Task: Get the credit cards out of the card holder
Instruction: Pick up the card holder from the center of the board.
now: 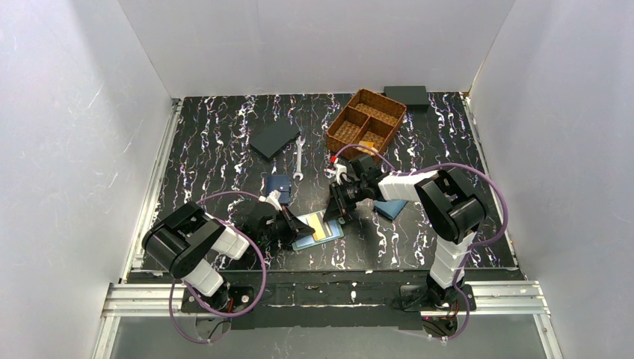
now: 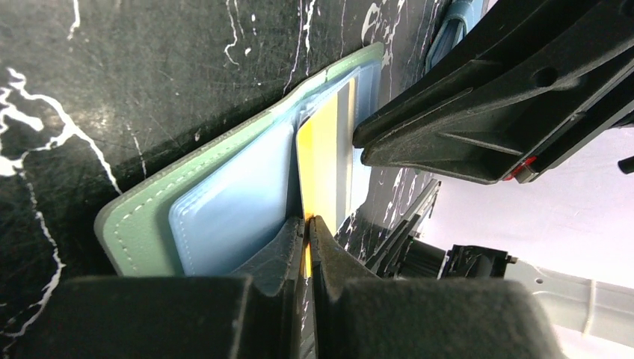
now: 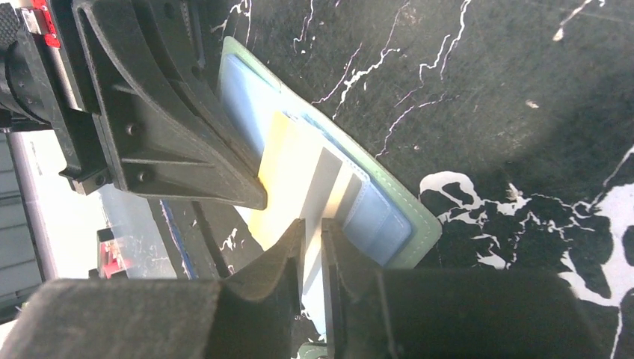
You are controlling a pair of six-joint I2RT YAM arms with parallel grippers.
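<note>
The mint-green card holder point(image 1: 330, 238) lies open on the table, pale slots up. It shows in the left wrist view point(image 2: 142, 217) and the right wrist view point(image 3: 410, 218). The tan-golden card point(image 1: 320, 226) with a grey stripe sticks out of a middle slot point(image 2: 325, 157) point(image 3: 288, 172). My left gripper point(image 1: 299, 224) point(image 2: 308, 223) is shut on that card's edge. My right gripper point(image 1: 340, 212) point(image 3: 312, 228) is shut to a thin slit, with its tips over the card's other end and the holder. I cannot tell if it touches them. The dark card is hidden.
A navy wallet point(image 1: 278, 185) lies behind the left gripper and a blue wallet point(image 1: 390, 208) beside the right arm. A wrench point(image 1: 297, 157), a dark flat square point(image 1: 273, 140), a wicker basket point(image 1: 366, 123) and a black box point(image 1: 407, 96) lie farther back.
</note>
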